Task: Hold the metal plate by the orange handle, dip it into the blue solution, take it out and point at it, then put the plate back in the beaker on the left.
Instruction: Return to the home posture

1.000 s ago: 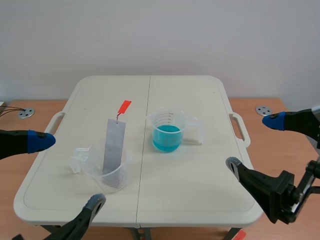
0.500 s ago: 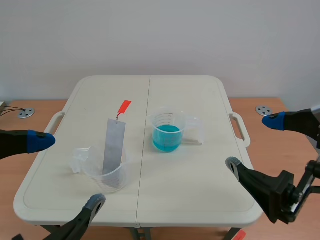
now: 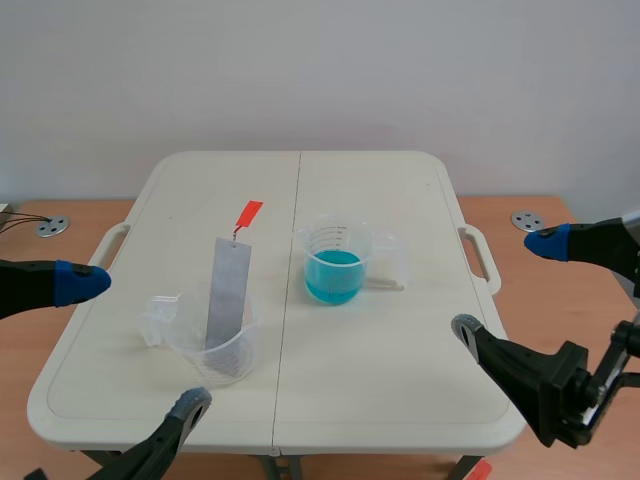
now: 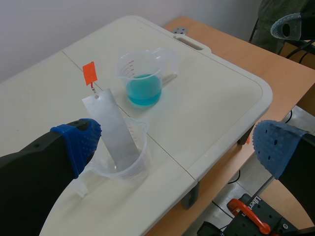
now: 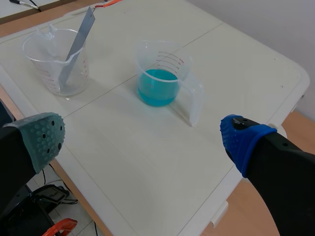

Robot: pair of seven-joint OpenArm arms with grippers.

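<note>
**Both grippers open wide, plate stands in the left beaker**

Both grippers sit low at the left and right sides of the table (image 3: 400, 180). The left gripper (image 4: 177, 143) has its fingers far apart and holds nothing. The right gripper (image 5: 141, 136) is the same, spread wide and empty.

The plate (image 3: 227, 292) stands in the clear beaker (image 3: 215, 350), at about 8 o'clock from the table centre. The blue solution (image 3: 335, 275) is in a second beaker at 2 o'clock from it, near but not touching.

I think the main danger is the handle (image 3: 247, 214). It is small and thin, and only a fine link seems to join it to the plate. A grip a little off could miss it, or the plate could swing under it. The clear beaker looks light. If I pull the plate sideways instead of along its length, the beaker may tip. The same push against the second beaker could spill the solution.

In the scene view the plate's long axis runs almost from 6 to 12 o'clock, leaning a little toward 1. Its lower end rests inside the beaker. The handle end points up and away from me.
</note>
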